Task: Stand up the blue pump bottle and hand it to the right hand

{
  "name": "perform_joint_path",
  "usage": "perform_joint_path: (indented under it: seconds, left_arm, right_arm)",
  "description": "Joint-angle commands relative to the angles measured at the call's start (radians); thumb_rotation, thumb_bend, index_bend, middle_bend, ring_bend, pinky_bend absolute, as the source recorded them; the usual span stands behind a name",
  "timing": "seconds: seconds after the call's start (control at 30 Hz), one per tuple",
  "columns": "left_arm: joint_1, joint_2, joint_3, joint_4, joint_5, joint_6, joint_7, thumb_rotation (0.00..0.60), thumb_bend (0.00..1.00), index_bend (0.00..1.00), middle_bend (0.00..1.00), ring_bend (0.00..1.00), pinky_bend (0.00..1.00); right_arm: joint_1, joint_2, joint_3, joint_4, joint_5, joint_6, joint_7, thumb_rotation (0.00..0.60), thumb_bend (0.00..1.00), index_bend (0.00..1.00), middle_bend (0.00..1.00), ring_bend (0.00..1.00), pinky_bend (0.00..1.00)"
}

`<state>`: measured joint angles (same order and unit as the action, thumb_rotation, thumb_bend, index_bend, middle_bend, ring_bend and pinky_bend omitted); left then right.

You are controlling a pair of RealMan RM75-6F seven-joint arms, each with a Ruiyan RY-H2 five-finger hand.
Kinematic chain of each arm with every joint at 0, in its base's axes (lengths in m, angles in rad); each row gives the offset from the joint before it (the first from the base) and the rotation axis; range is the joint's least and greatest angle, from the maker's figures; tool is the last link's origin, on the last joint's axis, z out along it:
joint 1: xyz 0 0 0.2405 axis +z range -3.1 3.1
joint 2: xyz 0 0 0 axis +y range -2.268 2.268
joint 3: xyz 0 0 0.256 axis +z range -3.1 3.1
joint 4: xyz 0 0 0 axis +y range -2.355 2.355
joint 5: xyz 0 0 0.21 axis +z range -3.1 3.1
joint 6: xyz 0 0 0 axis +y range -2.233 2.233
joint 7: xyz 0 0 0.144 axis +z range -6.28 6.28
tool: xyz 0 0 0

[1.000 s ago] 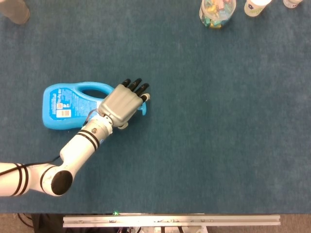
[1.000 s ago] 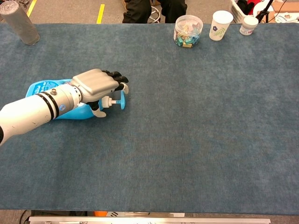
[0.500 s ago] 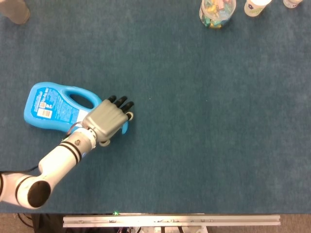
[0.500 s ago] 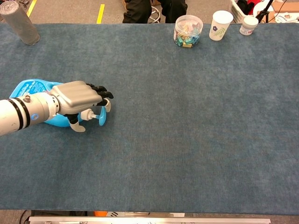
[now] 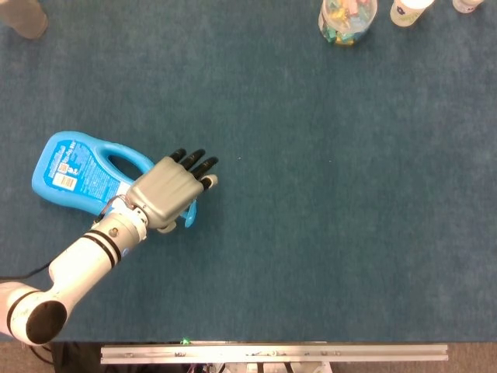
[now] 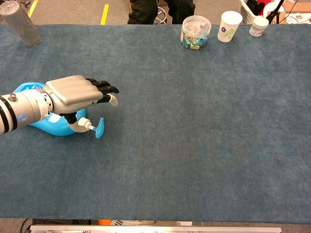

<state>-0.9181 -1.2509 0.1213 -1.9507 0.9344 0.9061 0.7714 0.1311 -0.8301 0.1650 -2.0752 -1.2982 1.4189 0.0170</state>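
The blue pump bottle (image 5: 74, 172) lies on its side at the left of the blue table cloth, label up, handle loop facing the far side. Its pump head (image 6: 99, 128) points right and slightly toward the front edge. My left hand (image 5: 167, 190) is spread flat over the bottle's neck, fingers stretched out to the right past it. In the chest view the left hand (image 6: 75, 92) sits just above the bottle (image 6: 48, 124), with the thumb down beside the neck and nothing clasped. The right hand shows in neither view.
A clear jar of coloured clips (image 6: 196, 30), a paper cup (image 6: 229, 25) and a small white tub (image 6: 258, 26) stand along the far edge at right. A grey cylinder (image 6: 20, 23) stands at the far left corner. A metal rail (image 5: 272, 353) runs along the front edge.
The bottle and my left hand have shifted left across the cloth. The pump head has swung toward the front edge. The fingers have straightened and the hand now sits higher over the neck.
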Motion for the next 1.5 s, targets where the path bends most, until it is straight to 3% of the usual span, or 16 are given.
perform_joint_path:
  seconds: [0.03, 0.33, 0.67, 1.5]
  left_arm:
    - [0.016, -0.028, 0.004, 0.040, -0.009, 0.015, -0.011, 0.600, 0.18, 0.16, 0.04, 0.00, 0.15]
    - [0.063, -0.062, 0.049, 0.081, -0.021, 0.077, 0.029, 0.600, 0.18, 0.18, 0.04, 0.00, 0.15]
    - [0.120, -0.090, 0.075, 0.083, 0.056, 0.133, 0.036, 0.600, 0.18, 0.26, 0.04, 0.00, 0.15]
    - [0.160, -0.215, 0.020, 0.238, 0.044, 0.091, 0.005, 0.600, 0.20, 0.44, 0.09, 0.00, 0.15]
  right_arm:
    - [0.000, 0.001, 0.000, 0.001, 0.001, -0.002, 0.001, 0.600, 0.20, 0.25, 0.30, 0.21, 0.27]
    - [0.004, 0.002, -0.002, 0.004, 0.004, -0.015, 0.008, 0.600, 0.20, 0.25, 0.30, 0.21, 0.27]
    - [0.000, 0.009, -0.004, -0.008, -0.002, -0.009, 0.012, 0.600, 0.20, 0.25, 0.30, 0.21, 0.27]
    - [-0.023, 0.037, -0.011, -0.019, -0.002, 0.007, 0.044, 0.600, 0.19, 0.25, 0.30, 0.21, 0.27]
